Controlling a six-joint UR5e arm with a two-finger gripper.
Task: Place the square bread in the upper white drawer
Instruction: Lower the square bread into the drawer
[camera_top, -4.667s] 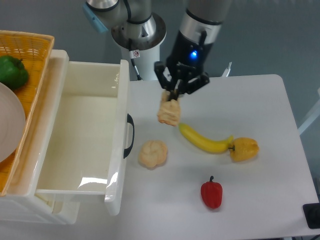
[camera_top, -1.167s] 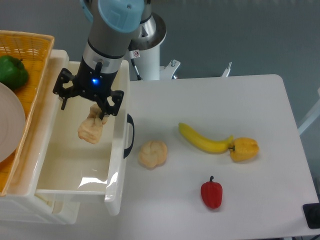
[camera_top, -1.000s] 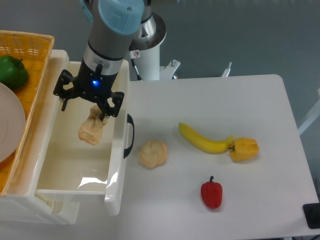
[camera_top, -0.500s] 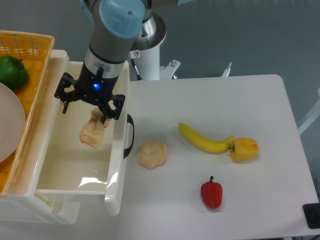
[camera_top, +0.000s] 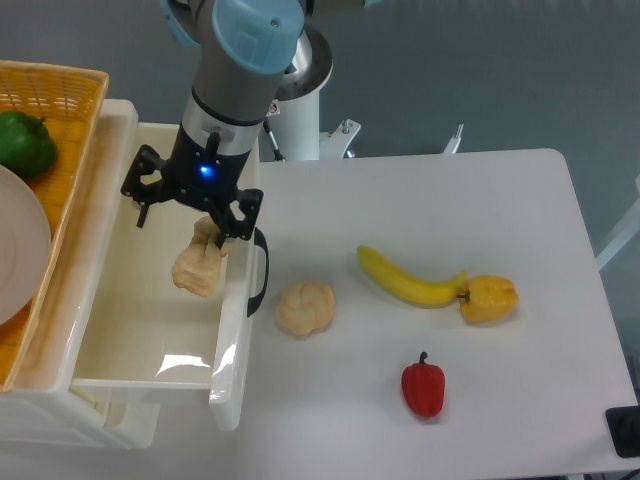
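Pincer (camera_top: 205, 222) open, the square bread (camera_top: 200, 264) clinging to one finger, bread hanging just below the pincer, over the upper white drawer (camera_top: 150, 300), close beside the drawer's front panel, above its floor

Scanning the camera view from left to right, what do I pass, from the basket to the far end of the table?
Green pepper in the woven basket → white drawer with the square bread hanging from the gripper → round bun → banana → red pepper → yellow pepper.
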